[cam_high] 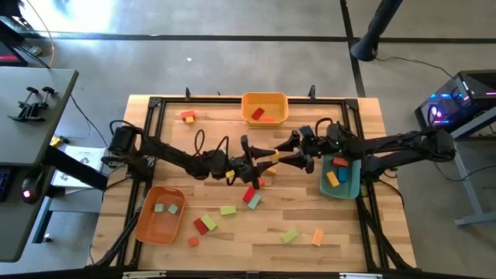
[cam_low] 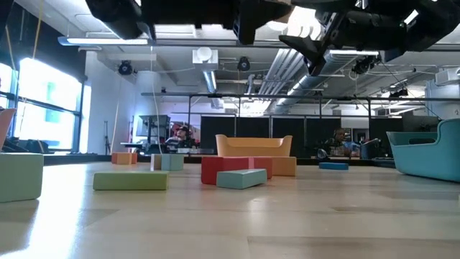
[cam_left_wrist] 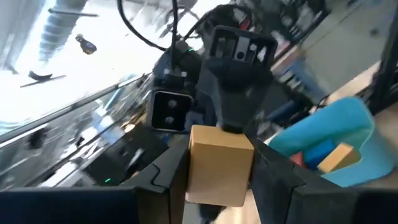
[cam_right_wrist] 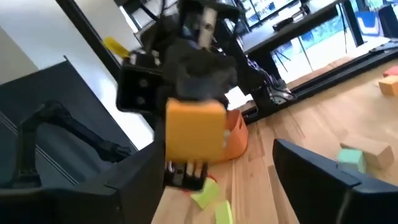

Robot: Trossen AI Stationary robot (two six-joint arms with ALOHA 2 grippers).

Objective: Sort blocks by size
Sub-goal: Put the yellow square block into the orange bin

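An orange-yellow block (cam_high: 271, 157) hangs in mid-air over the table's middle, between my two grippers, which face each other. My left gripper (cam_left_wrist: 217, 183) comes from the table's left and is shut on it. My right gripper (cam_right_wrist: 214, 177) comes from the right and is open. Its fingers stand wide on either side of the block (cam_right_wrist: 194, 130), clear of it. Other blocks lie on the table: a red and a teal one (cam_high: 252, 198) just below the grippers, and green, red and orange ones nearer the front. My left gripper pinches the orange-yellow block by two opposite sides (cam_left_wrist: 194, 177) between its two fingers. The fingers reach in about level from the table's left. The block is lifted clear of the table, and its far end (cam_left_wrist: 221, 137) sticks out toward my right gripper.
A yellow tray (cam_high: 264, 99) stands at the far edge with an orange and a red block. An orange tray (cam_high: 147, 225) at the near left holds two green blocks. A teal tray (cam_high: 350, 188) at the right holds several. Two blocks lie far left.
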